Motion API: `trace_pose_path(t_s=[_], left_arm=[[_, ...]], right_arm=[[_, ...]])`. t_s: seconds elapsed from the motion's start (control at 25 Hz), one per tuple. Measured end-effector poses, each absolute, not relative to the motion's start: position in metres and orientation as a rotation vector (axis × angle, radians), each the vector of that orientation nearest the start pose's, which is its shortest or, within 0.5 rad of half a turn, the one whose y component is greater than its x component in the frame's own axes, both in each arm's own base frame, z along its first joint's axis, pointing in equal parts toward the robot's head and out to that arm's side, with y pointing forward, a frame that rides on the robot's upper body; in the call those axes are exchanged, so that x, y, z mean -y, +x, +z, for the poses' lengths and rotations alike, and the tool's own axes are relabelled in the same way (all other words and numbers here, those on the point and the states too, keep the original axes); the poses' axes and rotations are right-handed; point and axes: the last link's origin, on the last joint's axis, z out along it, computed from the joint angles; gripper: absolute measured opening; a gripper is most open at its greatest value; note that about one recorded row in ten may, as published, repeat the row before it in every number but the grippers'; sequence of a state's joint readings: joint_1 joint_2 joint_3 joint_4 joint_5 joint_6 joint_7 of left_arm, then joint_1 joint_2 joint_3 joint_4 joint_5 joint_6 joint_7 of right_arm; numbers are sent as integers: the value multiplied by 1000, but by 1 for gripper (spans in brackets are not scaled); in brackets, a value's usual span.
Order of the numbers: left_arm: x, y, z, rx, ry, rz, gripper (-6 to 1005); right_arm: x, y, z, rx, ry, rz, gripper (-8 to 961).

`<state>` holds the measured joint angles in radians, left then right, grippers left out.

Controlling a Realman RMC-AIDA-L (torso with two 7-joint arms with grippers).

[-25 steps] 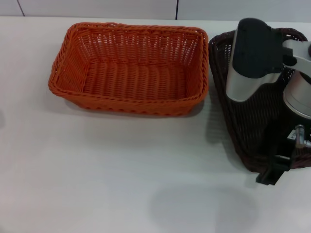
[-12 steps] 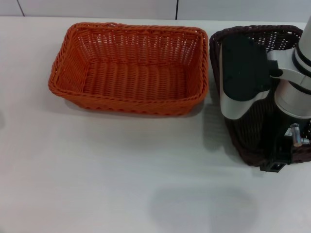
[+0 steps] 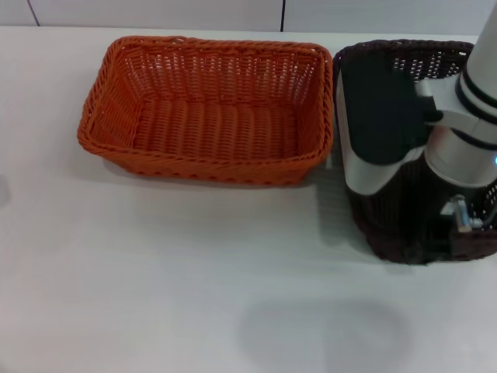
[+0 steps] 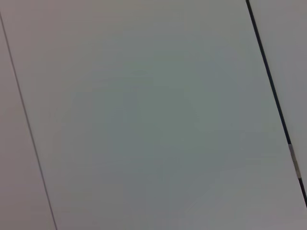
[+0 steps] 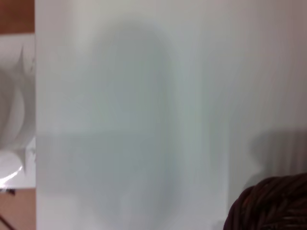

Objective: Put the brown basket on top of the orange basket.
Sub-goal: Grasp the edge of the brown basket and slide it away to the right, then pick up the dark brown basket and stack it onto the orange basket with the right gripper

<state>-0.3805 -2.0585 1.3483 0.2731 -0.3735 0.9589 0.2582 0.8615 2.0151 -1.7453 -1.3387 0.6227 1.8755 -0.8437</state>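
Observation:
The orange basket (image 3: 206, 167) stands on the white table, left of centre in the head view. The brown basket (image 3: 404, 48) is right beside it on the right, apart from it by a narrow gap. My right arm reaches over the brown basket, and my right gripper (image 3: 436, 247) is shut on the basket's near rim. The near end is raised, so the basket tilts. The arm hides most of the basket's inside. The right wrist view shows a piece of its braided rim (image 5: 273, 203). My left gripper is out of view.
The white table (image 3: 155, 272) stretches in front of both baskets, with the arm's shadow on it. A wall with a dark seam runs behind the table. The left wrist view shows only pale surface with thin lines.
My right gripper has risen and drawn back with the brown basket's near rim. The basket's near end has lifted and the basket has straightened beside the orange one.

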Motion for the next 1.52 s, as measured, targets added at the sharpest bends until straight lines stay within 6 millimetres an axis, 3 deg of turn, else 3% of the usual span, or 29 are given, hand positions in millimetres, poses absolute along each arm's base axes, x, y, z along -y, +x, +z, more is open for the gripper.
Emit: trace_pose_path(t_s=[0.16, 0.36, 0.52, 0.76, 1.16, 1.2, 1.36, 1.4, 1.52], left_arm=[[-340, -389, 75, 461, -1221, -260, 626], [-340, -389, 75, 459, -1224, -259, 626], [-338, -391, 75, 460, -1223, -256, 626], [-338, -391, 77, 454, -1222, -254, 626], [-342, -390, 81, 442, -1224, -255, 626], [-343, -389, 83, 441, -1218, -257, 626], [-344, -390, 85, 443, -1206, -260, 626], [-345, -389, 86, 442, -1200, -265, 626], [-345, -388, 85, 444, -1198, -267, 626]], right_arm=[[-330, 97, -13, 27, -2918, -976, 282], [-358, 70, 8, 64, -2693, -645, 259], [-365, 48, 10, 83, -2606, -455, 235], [-366, 29, 8, 93, -2572, -385, 222], [-358, -8, 35, 129, -2439, -258, 223], [-353, -19, 42, 171, -2408, -219, 223], [-346, -31, 47, 273, -2389, -187, 222], [-341, -39, 43, 391, -2399, -181, 222], [-336, -46, 34, 497, -2410, -192, 222]])
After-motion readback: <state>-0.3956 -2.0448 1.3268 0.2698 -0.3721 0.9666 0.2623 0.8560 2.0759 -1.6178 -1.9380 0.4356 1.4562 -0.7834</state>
